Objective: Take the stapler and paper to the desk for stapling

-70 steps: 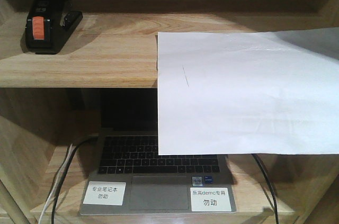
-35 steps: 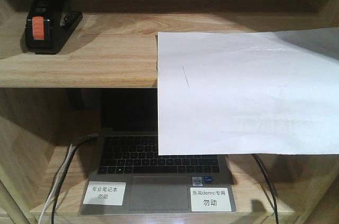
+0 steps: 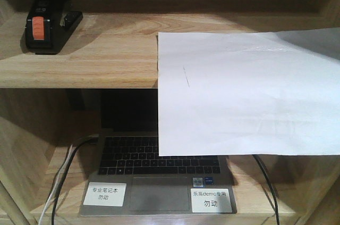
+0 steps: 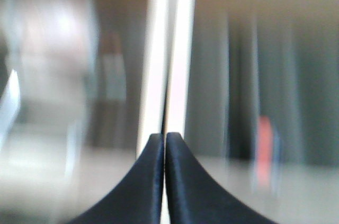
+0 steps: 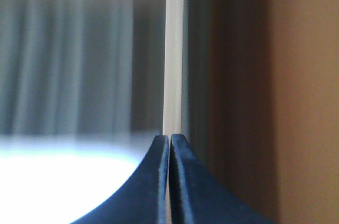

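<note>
Wood-grain table [image 3: 106, 60], upper board of a shelf unit, carries both task items. Stapler [image 3: 45, 25] sits at its far L, orange patch facing the cam, untouched. Paper [image 3: 244, 97] lies well apart to the R, rear part on the table, front part hanging over the edge & hiding the screen of the laptop [image 3: 154, 182] below. L pincer [image 4: 164, 142] is pressed together w/ nothing in it; R pincer [image 5: 169, 140] same, empty. Neither shows in the front view. Judgement: task is approx. at its start. No grab made yet, so both items are left to fetch, carry to the desk & staple. No desk in view.
</note>
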### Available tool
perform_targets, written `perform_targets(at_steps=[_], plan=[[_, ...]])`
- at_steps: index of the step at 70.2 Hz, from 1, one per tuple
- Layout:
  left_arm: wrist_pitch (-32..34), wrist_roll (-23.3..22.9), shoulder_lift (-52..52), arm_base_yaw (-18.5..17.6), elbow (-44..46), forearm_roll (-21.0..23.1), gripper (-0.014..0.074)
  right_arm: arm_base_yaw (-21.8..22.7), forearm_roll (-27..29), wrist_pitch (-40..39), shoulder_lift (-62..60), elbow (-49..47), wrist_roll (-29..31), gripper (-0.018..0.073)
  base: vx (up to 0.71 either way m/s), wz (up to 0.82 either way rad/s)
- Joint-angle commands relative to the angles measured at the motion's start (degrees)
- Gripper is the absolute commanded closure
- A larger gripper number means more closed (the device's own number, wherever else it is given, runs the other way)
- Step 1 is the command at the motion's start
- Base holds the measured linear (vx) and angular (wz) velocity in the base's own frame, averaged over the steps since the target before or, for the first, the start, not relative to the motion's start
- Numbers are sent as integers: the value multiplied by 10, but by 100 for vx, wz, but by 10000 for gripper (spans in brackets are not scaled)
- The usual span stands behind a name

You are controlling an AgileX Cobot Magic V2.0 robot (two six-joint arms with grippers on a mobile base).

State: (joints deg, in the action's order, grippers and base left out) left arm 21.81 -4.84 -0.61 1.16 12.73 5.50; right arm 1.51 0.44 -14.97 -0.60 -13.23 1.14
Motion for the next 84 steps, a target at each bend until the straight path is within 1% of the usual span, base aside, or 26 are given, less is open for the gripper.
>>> perform_targets(at_steps=[1,12,21,31,36,43,48,52,60,66,69,75,78,80,84], plan=[[-10,3,16,-1,94,16,603,4,-1,-42,9,-80,6,565,0,0],[-98,4,74,-1,246,16,603,4,-1,-6,68,-218,3,565,0,0],[-175,4,140,-1,368,16,603,4,0,63,131,-327,2,565,0,0],[-282,4,216,-1,477,16,584,4,0,185,217,-445,0,565,0,0],[-314,4,244,-1,506,16,559,4,0,266,254,-496,0,565,0,0],[-331,9,278,-1,514,15,485,4,0,352,297,-529,0,561,0,0],[-352,9,296,-1,514,15,409,4,0,384,316,-533,0,559,0,0],[-371,9,310,-1,514,14,330,4,0,413,332,-533,0,552,0,0],[-413,9,328,-1,514,14,169,4,0,443,352,-533,0,511,0,0],[-446,9,337,-1,514,11,43,4,0,453,357,-533,0,438,0,0],[-459,9,338,-1,514,11,-4,4,1,455,358,-533,0,377,0,0],[-472,9,339,-1,514,11,-87,4,1,455,358,-533,0,223,0,0],[-475,9,339,-1,514,11,-120,4,1,454,358,-533,0,106,0,0],[-476,9,339,-1,514,10,-130,4,1,455,358,-533,0,29,0,0],[-477,9,339,-1,514,10,-132,4,1,455,358,-533,0,-92,0,0]])
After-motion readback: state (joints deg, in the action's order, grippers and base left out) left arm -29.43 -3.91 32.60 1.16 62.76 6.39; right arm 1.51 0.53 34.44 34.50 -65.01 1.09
